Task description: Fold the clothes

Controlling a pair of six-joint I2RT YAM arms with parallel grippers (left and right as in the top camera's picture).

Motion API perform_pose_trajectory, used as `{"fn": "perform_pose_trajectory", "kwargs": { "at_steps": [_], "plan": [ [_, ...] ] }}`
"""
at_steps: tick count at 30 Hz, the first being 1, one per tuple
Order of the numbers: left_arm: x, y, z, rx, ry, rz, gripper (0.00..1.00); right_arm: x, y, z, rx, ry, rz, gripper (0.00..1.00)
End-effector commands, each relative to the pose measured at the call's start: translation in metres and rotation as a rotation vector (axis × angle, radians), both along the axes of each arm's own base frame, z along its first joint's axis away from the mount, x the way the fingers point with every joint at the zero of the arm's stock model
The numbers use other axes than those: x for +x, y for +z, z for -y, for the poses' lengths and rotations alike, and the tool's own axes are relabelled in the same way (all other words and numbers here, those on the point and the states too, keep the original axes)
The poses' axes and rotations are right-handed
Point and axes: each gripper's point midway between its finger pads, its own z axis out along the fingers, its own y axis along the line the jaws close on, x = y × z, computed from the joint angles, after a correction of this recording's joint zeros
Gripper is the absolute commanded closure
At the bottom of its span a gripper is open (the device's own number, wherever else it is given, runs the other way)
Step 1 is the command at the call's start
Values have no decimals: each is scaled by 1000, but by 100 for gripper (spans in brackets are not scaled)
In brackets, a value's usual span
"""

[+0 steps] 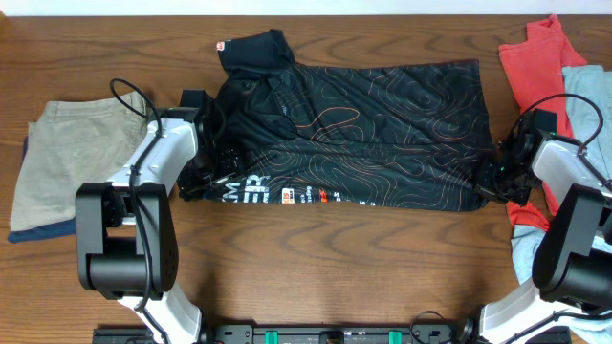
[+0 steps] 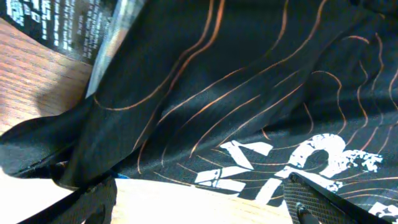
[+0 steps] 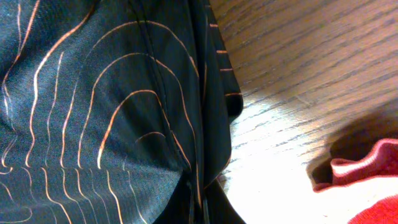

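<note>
Black jersey [image 1: 363,124] edge at wide-apart fingers of left gripper [image 2: 199,190]; right gripper [image 1: 491,179] at its hem, grip indiscernible.

Most likely a robotics lab bench, not a home. A wood-grain table [image 1: 316,258] fills the overhead view. A left arm [image 1: 143,191] and right arm [image 1: 574,220], white and black with loose cables, rise from a black rail [image 1: 325,334] at its near edge. Around them lie a jersey [image 1: 382,124], trousers [image 1: 67,162] and a red garment [image 1: 535,62].
</note>
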Motion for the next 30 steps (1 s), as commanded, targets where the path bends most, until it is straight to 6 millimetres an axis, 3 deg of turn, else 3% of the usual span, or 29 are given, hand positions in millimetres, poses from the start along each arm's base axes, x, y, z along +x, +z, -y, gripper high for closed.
{"fn": "perform_pose_trajectory", "kwargs": {
  "at_steps": [1,5,11,18,24,27,30],
  "plan": [
    [-3,-3,-13,74,6,-13,13,-19,-13,6,-51,-7,-80,99],
    [-2,-2,-25,147,1,-10,12,-19,-13,6,-51,-7,-80,99],
    [-2,-2,-26,152,-1,-8,13,-19,-13,6,-51,-7,-80,98],
    [-7,2,-46,269,36,-21,13,-19,-13,6,-54,-7,-80,98],
    [-4,-2,-46,273,97,0,14,-20,-13,6,-52,-6,-84,99],
    [-4,-11,-46,272,100,18,24,-22,-13,5,-50,-6,-92,99],
    [-8,-23,-46,271,101,27,43,-24,-13,5,-48,-6,-99,99]
  ]
}}
